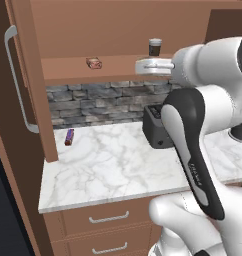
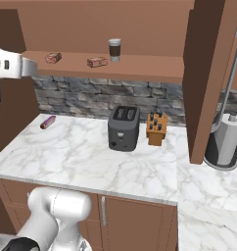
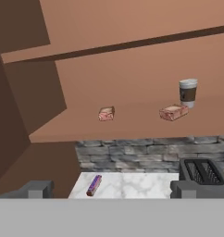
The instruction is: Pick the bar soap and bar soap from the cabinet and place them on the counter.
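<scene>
Bar soaps, both of them, sit on the cabinet (image 2: 154, 68) shelf: left bar soap (image 3: 106, 114) and right bar soap (image 3: 173, 112), flat little pinkish-tan bricks with reddish rims, well apart. A brown-and-white paper cup (image 3: 188, 92) stands just beside the right one. Below, veined white marble counter (image 2: 91, 157). Gripper (image 3: 112, 190) jaws are spread wide, holding nothing.

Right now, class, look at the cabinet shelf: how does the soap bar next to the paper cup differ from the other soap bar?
The soap bar by the cup lies beside the paper cup; the far soap bar lies alone, well apart from it. In the hand view the soap bar by the cup shows its long side, while the far soap bar looks shorter, turned differently. Both are small, flat, reddish-brown and pinkish, resting on the same shelf, untouched.
</scene>
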Robot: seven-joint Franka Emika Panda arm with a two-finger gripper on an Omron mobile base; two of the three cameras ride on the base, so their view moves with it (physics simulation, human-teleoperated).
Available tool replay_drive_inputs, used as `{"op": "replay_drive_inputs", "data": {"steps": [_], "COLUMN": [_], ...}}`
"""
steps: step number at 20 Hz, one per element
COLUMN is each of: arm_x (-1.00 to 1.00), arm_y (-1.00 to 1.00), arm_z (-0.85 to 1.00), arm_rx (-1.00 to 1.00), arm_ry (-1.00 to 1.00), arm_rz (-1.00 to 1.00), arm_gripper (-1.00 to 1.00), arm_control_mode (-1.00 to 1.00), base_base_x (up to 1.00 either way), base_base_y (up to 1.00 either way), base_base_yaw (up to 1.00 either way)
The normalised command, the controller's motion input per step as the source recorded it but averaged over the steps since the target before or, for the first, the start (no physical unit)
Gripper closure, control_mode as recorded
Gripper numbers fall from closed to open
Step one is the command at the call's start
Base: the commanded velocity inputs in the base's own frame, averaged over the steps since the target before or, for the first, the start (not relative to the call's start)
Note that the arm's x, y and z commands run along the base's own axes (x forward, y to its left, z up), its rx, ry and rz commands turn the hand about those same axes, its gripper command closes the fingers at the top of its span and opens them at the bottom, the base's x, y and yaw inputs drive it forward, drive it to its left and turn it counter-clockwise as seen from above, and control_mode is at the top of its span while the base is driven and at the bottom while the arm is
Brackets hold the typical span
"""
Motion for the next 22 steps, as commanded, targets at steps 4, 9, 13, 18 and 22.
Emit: {"op": "replay_drive_inputs", "data": {"steps": [4,9,13,18,22], "arm_x": [0.41,0.36,0.33,0.35,0.37], "arm_y": [0.15,0.15,0.12,0.08,0.16], "arm_z": [-0.01,-0.05,-0.05,-0.1,-0.01], "arm_rx": [0.0,0.0,0.0,0.0,0.0], "arm_ry": [0.0,0.01,0.06,0.07,0.07], "arm_rz": [0.0,0.0,0.0,0.0,0.0], "arm_gripper": [-1.0,-1.0,-1.0,-1.0,-1.0], "arm_control_mode": [-1.0,-1.0,-1.0,-1.0,-1.0], "base_base_x": [0.0,0.0,0.0,0.0,0.0], "base_base_y": [0.0,0.0,0.0,0.0,0.0], "base_base_yaw": [0.0,0.0,0.0,0.0,0.0]}}
